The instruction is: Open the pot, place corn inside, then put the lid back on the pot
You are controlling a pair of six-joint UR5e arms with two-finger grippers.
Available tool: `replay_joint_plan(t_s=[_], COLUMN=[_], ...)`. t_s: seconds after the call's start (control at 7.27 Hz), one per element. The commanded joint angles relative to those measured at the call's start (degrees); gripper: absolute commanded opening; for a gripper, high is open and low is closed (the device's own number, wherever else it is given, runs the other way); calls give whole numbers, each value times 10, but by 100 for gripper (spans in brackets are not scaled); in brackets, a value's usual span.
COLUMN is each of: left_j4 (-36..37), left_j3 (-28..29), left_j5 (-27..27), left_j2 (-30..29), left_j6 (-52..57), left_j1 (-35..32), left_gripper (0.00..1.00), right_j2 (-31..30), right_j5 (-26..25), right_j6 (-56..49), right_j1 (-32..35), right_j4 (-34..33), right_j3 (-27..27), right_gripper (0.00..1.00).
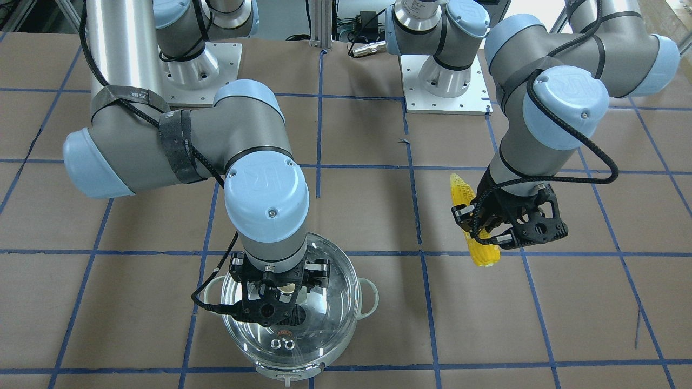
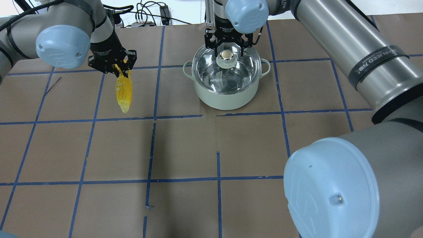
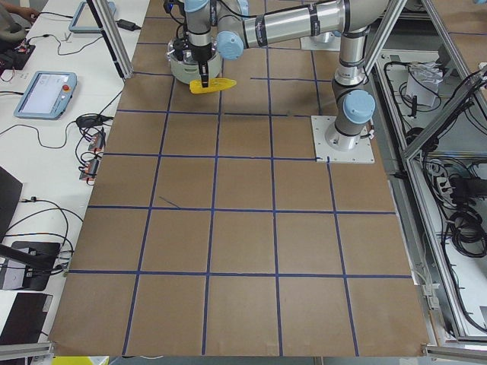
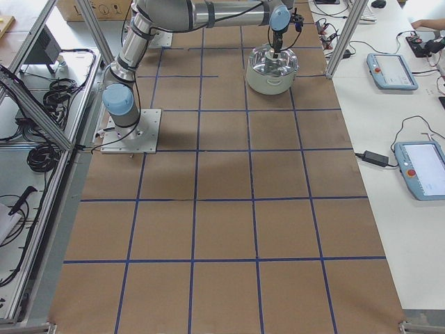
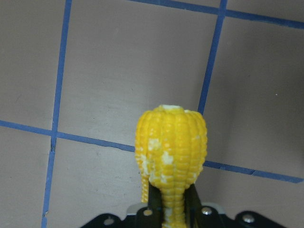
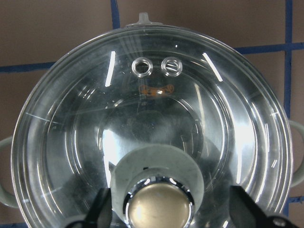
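Knob (image 6: pixel 159 202) of the lid (image 6: pixel 156 114), closest under my right wrist: pale collar and beige-gold cap, centred between the two fingers of my right pincer (image 2: pixel 227 52), which stands wide with a gap on each side of the knob. Lid seated on the pot (image 2: pixel 224 97), with the vent rings (image 6: pixel 141 66) toward the operators' side. Step in hand, as I judge it: opening the pot. Close squarely on the knob's collar, then lift straight up until the glass edge clears the pot's rim. A tilted pull could catch that edge or drag the pot. Further off, my left pincer (image 2: pixel 116 66) is clamped on the corn (image 2: pixel 124 91), well apart from the pot. Bare counter (image 2: pixel 185 148) between them and on my side of the pot offers room, I judge, for setting the lid down
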Motion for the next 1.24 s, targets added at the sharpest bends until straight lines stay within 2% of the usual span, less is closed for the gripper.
replay_joint_plan(t_s=[0.0,0.14,0.28,0.41,0.55,0.83,1.1], left_j4=[1,1,1,1,1,1,-28], left_j3=[0,0,1,1,1,3,43], left_j5=[0,0,0,0,0,-1,-2], left_j2=[0,0,0,0,0,-1,-6], left_j6=[4,4,4,4,4,4,-5], left_j1=[0,0,0,0,0,0,-14], left_gripper=[16,16,16,16,16,16,16], right_j2=[4,6,6,2,-1,-32,-86], right_j5=[5,6,6,5,5,7,-2], right_j6=[0,0,5,6,4,-2,-59], right_j1=[0,-1,-1,-1,-2,-5,-31], right_j4=[-1,-1,-4,-1,2,22,91], right_j3=[-1,-3,-6,-8,-12,-20,-19], right_gripper=[65,57,44,25,14,10,8])
